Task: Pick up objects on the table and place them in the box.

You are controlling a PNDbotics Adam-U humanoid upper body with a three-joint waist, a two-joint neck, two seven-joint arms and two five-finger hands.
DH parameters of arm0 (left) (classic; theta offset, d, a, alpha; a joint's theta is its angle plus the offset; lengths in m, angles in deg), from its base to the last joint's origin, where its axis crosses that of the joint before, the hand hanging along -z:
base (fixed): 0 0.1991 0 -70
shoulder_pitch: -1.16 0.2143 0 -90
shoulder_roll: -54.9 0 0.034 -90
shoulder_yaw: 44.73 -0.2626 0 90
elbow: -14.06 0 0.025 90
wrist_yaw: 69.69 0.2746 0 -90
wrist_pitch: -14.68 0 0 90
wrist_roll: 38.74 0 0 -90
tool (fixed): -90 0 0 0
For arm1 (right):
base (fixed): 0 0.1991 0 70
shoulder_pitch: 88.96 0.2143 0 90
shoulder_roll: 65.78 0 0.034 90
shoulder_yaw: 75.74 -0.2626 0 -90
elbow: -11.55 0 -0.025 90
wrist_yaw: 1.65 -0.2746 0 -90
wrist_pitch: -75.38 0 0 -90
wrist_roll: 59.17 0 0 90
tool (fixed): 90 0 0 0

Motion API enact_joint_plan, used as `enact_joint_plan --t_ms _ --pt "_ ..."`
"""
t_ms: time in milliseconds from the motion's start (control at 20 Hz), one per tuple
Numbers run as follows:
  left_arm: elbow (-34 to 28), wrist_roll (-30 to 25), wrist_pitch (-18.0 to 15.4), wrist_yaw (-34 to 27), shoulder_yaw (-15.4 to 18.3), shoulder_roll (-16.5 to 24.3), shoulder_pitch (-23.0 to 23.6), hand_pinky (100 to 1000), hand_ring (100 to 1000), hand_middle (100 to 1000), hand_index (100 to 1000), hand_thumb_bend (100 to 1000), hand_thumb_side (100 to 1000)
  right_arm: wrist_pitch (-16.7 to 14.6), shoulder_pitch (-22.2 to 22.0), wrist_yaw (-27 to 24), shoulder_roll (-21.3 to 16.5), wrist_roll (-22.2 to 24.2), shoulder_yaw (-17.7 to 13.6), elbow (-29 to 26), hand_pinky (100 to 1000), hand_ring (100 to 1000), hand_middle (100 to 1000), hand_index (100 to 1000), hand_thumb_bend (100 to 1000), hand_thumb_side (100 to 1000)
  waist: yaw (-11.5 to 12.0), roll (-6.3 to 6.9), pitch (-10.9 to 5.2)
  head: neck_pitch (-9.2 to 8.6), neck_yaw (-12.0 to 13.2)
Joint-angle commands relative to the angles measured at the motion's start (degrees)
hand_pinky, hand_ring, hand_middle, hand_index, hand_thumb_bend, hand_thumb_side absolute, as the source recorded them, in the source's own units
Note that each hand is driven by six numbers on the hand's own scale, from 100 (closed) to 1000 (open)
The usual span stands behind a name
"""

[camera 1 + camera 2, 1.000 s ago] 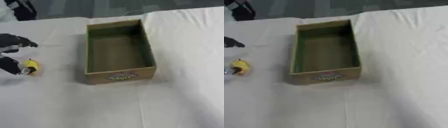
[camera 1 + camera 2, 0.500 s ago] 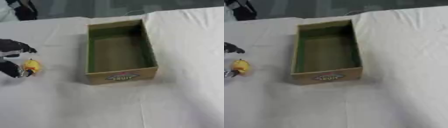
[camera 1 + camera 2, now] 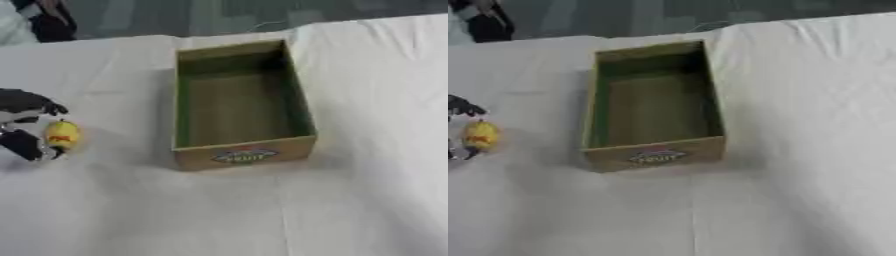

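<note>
A small yellow object (image 3: pixel 61 135) with a red mark lies on the white tablecloth at the far left. My black left hand (image 3: pixel 24 104) reaches in from the left edge. Its fingers and thumb stand apart at the left side of the yellow object, so the object sits at their tips, not pinched between them. The open cardboard box (image 3: pixel 242 153) stands in the middle of the table with its green inside bare and a printed label on its near wall. The right hand shows in no view.
The white cloth (image 3: pixel 367 190) covers the whole table, with wide room to the right of and in front of the box. A dark shape (image 3: pixel 44 22) stands past the table's far left edge.
The left hand's fingers have come down closer onto the yellow object and the gap to the thumb has narrowed. The object and the box have stayed in place.
</note>
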Motion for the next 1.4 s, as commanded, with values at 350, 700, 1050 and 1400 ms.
enact_joint_plan --t_ms 350,700,1050,1400 --pt "4.71 3.62 0.12 4.29 2.31 -0.58 -2.23 749 890 871 1000 280 579 -0.08 0.68 -0.19 -1.30 0.00 -0.10 -0.99 729 738 739 851 100 836 -0.31 -0.18 -0.57 -0.98 0.49" --pt "7.60 3.85 -0.24 4.79 2.72 -1.48 -2.60 750 890 861 1000 301 585 -0.23 0.86 -0.33 -1.28 -0.42 -0.08 -0.99 730 738 740 852 100 836 -0.65 -0.13 -0.26 -1.56 0.85" --pt "9.04 3.25 -0.75 4.59 3.02 -1.90 -2.93 740 873 819 1000 306 571 -0.24 0.93 -0.41 -1.31 -0.69 -0.05 -0.99 730 739 740 852 100 836 -0.83 -0.01 0.07 -1.66 0.95" --pt "8.98 4.82 -0.86 2.79 3.27 -1.99 -2.97 684 815 724 913 366 530 -0.10 0.83 -0.51 -1.22 -0.87 -0.11 -0.99 732 739 738 852 100 839 -0.67 -0.09 0.05 -1.63 0.94"
